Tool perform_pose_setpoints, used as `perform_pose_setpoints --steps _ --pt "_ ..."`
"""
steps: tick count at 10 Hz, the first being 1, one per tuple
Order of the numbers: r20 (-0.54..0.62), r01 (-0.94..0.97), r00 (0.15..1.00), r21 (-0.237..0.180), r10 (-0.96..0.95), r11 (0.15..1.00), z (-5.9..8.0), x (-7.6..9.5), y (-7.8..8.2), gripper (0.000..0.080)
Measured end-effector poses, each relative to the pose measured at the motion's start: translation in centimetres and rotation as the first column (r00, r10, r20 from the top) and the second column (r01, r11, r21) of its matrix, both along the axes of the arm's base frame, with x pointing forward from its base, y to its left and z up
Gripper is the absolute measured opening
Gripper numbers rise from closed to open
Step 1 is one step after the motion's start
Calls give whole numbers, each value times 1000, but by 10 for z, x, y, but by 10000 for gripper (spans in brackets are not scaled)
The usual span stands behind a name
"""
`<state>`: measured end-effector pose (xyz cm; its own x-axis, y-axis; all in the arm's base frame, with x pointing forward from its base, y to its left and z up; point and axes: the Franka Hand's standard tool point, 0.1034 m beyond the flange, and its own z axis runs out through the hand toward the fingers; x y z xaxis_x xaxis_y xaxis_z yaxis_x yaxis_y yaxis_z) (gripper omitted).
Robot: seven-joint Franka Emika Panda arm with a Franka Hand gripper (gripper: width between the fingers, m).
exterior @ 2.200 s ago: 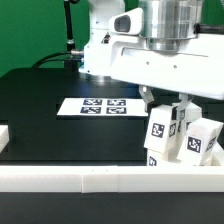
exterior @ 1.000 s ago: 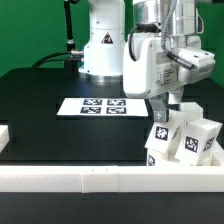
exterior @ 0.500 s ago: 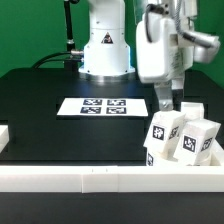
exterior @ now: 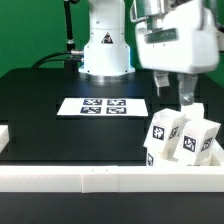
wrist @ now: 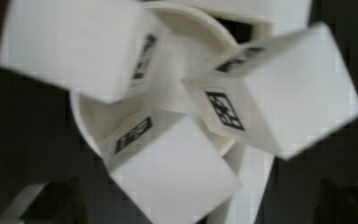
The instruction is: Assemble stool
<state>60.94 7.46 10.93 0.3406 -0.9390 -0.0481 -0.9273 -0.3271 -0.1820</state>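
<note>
Three white block legs with black-and-white tags stand bunched together at the exterior view's right, near the front rail: one (exterior: 164,135), one (exterior: 200,140) and one behind them (exterior: 192,108). In the wrist view the legs (wrist: 274,95) lie tilted over the round white seat disc (wrist: 91,125), whose curved rim shows under them. My gripper (exterior: 176,92) hangs above the legs, open and empty, its fingers apart and touching no leg. In the wrist view its dark fingertips (wrist: 19,205) show either side of the nearest leg (wrist: 172,170).
The marker board (exterior: 102,106) lies flat on the black table in the middle. A long white rail (exterior: 100,180) runs along the front edge, with a white piece (exterior: 4,135) at the left. The robot base (exterior: 105,50) stands at the back.
My gripper was low around the legs. It has lifted straight off them and shifted towards the exterior view's right. The legs stay where they were.
</note>
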Motion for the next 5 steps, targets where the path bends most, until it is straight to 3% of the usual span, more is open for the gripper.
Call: perform_pose_setpoints --steps 1,3,5 --pt "26 -178 983 -44 179 983 0 1 3 649" --pt "22 -509 857 -111 514 853 -3 -2 10 649" --pt "10 -655 749 -147 663 742 -4 -1 7 649"
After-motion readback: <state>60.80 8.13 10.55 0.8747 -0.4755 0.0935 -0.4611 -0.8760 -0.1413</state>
